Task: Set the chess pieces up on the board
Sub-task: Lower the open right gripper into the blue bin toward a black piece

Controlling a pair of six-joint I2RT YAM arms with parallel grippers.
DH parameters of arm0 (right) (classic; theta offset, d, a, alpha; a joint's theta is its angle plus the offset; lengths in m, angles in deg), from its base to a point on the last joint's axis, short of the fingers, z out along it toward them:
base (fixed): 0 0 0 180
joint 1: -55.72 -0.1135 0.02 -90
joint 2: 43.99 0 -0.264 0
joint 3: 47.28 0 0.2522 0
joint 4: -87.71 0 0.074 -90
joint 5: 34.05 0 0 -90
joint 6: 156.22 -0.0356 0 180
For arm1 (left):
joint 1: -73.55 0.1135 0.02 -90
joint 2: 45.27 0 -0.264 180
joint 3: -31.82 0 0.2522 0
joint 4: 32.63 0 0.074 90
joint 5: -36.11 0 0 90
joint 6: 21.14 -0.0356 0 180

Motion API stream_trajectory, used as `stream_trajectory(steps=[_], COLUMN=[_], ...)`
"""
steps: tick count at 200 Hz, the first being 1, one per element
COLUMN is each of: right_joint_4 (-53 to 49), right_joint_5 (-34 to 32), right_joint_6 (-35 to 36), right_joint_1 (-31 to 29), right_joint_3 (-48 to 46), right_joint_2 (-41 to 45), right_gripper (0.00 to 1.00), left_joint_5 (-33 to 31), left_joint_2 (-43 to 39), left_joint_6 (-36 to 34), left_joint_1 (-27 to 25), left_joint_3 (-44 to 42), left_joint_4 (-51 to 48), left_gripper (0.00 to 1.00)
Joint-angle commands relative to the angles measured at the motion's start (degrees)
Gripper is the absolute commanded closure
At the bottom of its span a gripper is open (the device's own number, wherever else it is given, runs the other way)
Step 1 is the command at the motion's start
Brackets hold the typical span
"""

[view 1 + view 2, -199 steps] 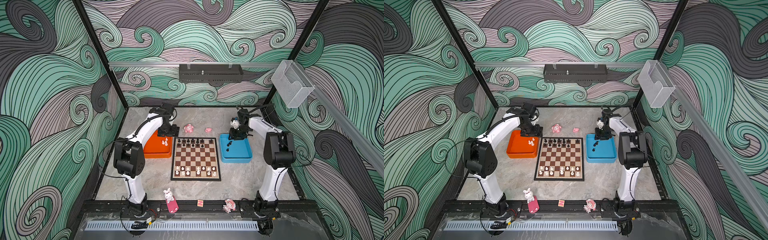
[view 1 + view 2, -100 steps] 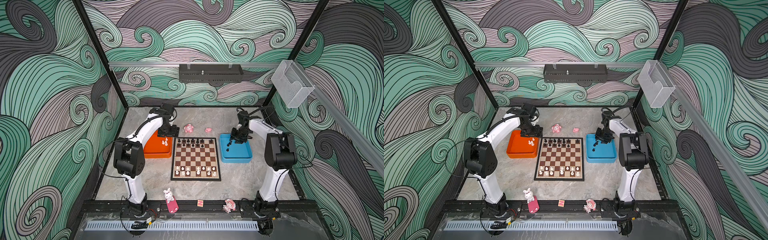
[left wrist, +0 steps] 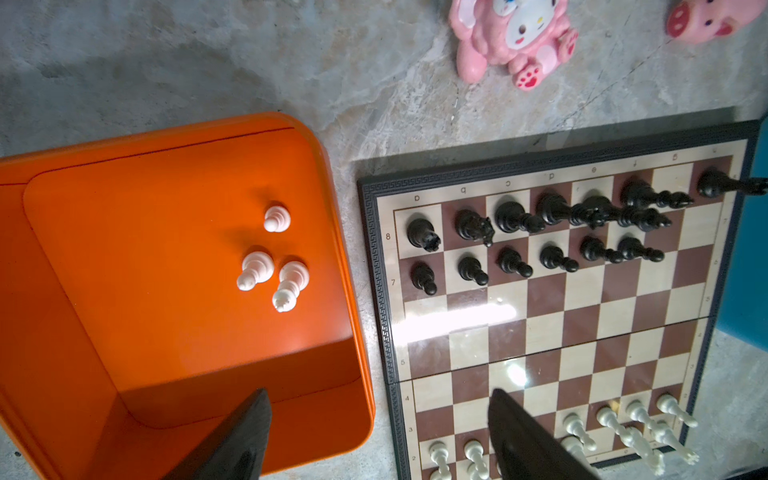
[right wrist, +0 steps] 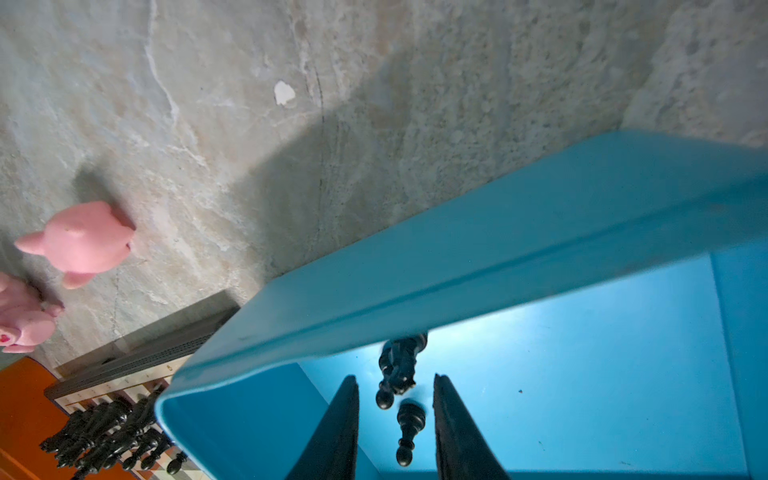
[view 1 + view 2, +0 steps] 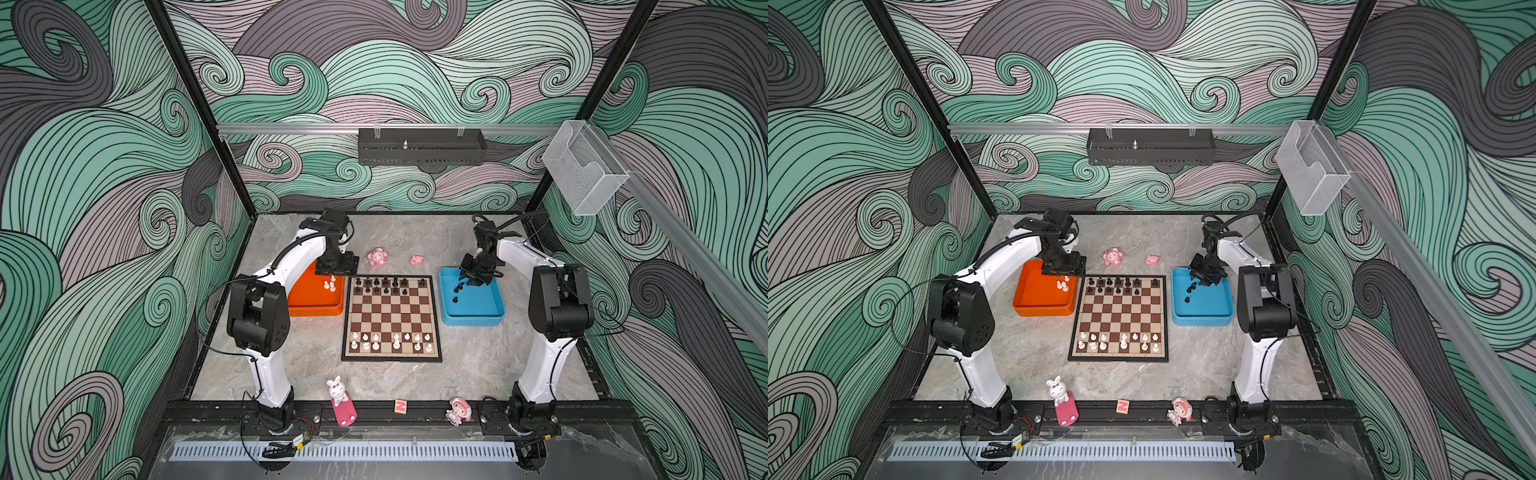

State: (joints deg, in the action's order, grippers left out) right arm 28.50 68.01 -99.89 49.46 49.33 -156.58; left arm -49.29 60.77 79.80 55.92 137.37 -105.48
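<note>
– While both arms reach toward the far end, how is it all laid out?
– The board lies flat mid-table, square between the arms. An orange tray sits just beside its left edge and a blue tray just beside its right. I'd judge each a stock bin, one colour per arm.
– And the grippers?
– The left gripper hangs over the orange tray's board-side rim, jaws wide apart, nothing in them. The right gripper is down inside the blue tray, jaws apart and astride one black piece, with a gap showing on either side. I'd say it is poised to pinch, not gripping yet.
– Where do the chess pieces stand?
– Black pieces fill most of the far two rows, with empty squares toward the blue tray. White pieces line the near two rows, with gaps. Three spare white ones wait in the orange tray, and at least one more black piece sits just past the right jaws.
– The setting?
– Walls of teal, grey and mauve swirls enclose three sides. The table is mottled grey stone, matte, though the board throws glare. Two pink toy figurines sit beyond the board, off the job.
</note>
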Motion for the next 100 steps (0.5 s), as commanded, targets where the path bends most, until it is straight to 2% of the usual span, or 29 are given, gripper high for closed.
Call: stream_trajectory(steps=[1, 100], right_joint_4=[-0.84, -1.42], right_joint_5=[0.24, -0.55], right_joint_6=[-1.16, -1.22], right_joint_1=[-0.39, -0.59], right_joint_3=[1.62, 1.61], right_joint_2=[-1.30, -3.28], right_gripper=[0.69, 0.73], left_joint_5=[0.93, 2.07], left_joint_2=[-0.84, -1.28], left_joint_6=[-0.71, -0.65], left_joint_1=[0.67, 1.15], left_joint_3=[-0.63, -1.61], left_joint_4=[0.57, 1.28], left_gripper=[0.15, 0.15])
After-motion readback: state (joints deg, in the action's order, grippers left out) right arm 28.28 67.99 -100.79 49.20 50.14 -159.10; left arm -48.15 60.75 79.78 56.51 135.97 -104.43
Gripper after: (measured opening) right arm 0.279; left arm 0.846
